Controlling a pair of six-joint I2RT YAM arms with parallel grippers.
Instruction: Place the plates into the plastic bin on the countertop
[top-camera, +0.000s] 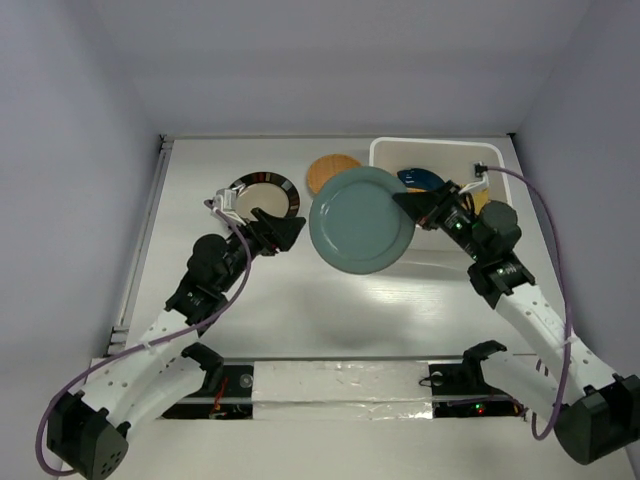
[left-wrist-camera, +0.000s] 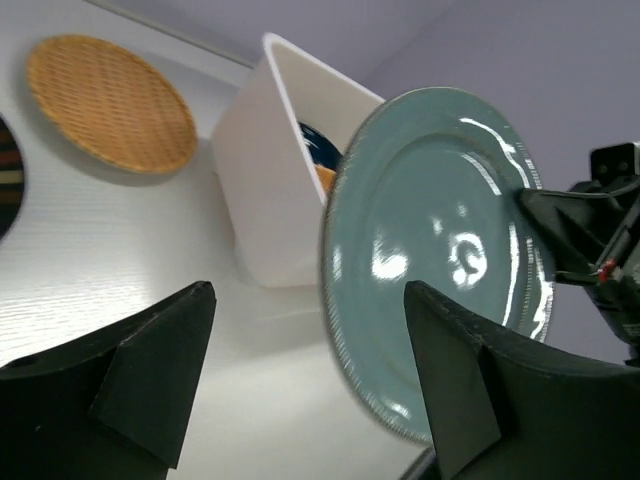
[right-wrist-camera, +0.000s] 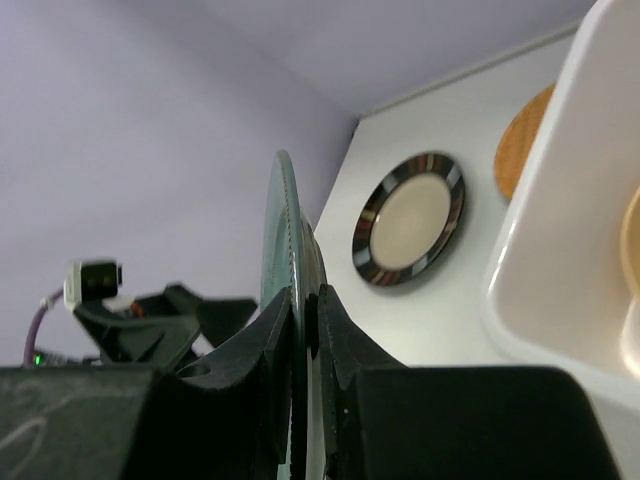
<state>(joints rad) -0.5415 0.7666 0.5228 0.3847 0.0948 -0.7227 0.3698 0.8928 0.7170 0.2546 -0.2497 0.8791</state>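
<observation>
right gripper (top-camera: 408, 203): clamped on teal plate (top-camera: 358, 220) rim
left gripper (top-camera: 285, 230): gaped wide, empty
step: likely needed lifting plate over plastic bin (top-camera: 386, 150) rim, tilting flat

Glossy teal plate (top-camera: 362, 220), round, clamped at its rim between the fingers of the right gripper (top-camera: 411, 204), lifted off the white countertop (top-camera: 300, 320) and tilted, just right of the spread left gripper (top-camera: 291, 228) without touching it. Flat on the countertop just behind the left gripper, black-rimmed cream-centred plate (top-camera: 264, 195); further right, woven tan plate (top-camera: 331, 171). Beyond the right gripper, white plastic bin (top-camera: 420, 143), upright, blue dish (top-camera: 418, 178) and orange-yellow dish (left-wrist-camera: 324, 178) inside.
</observation>
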